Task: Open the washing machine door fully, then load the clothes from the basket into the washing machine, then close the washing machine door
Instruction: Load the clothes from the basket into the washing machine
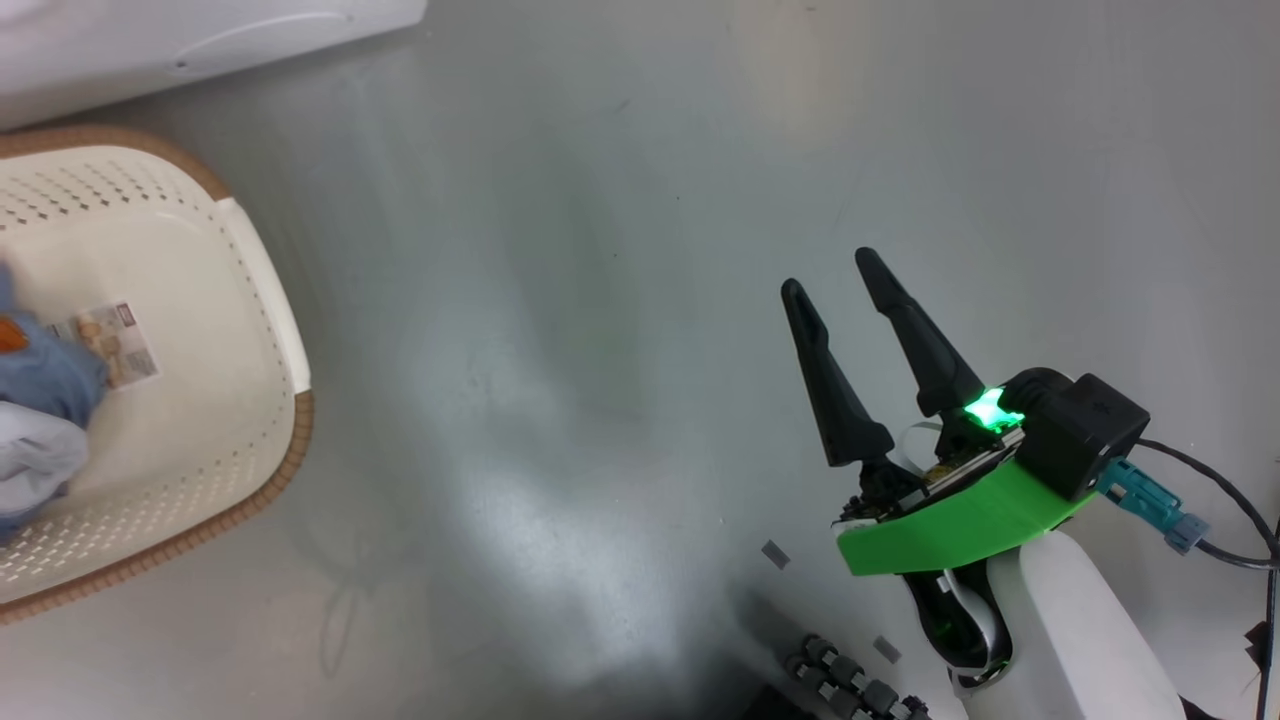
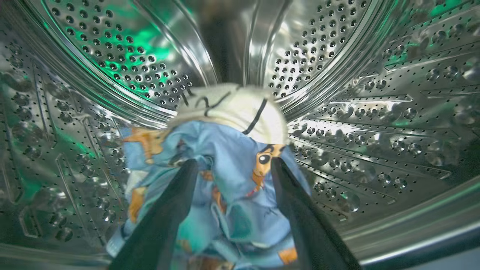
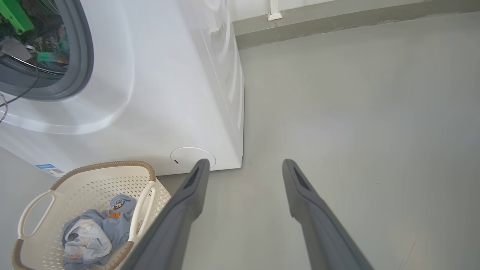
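Bundle (image 2: 225, 150) inside the drum (image 2: 375, 131), between the spread fingers (image 2: 168, 210) of the open left gripper (image 2: 233, 164), which is best drawn straight back so no fabric snags, before fetching the second bundle (image 3: 93, 232) from the basket (image 3: 105, 165), near which the right gripper (image 3: 243, 165) hangs open.

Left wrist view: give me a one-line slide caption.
Open left gripper, fingers either side of a blue clothes bundle inside the washing machine drum.

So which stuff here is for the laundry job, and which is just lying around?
For the job: washing machine, basket, clothes in basket, clothes inside machine.
Just lying about: grey scraps on floor, sticker in basket.
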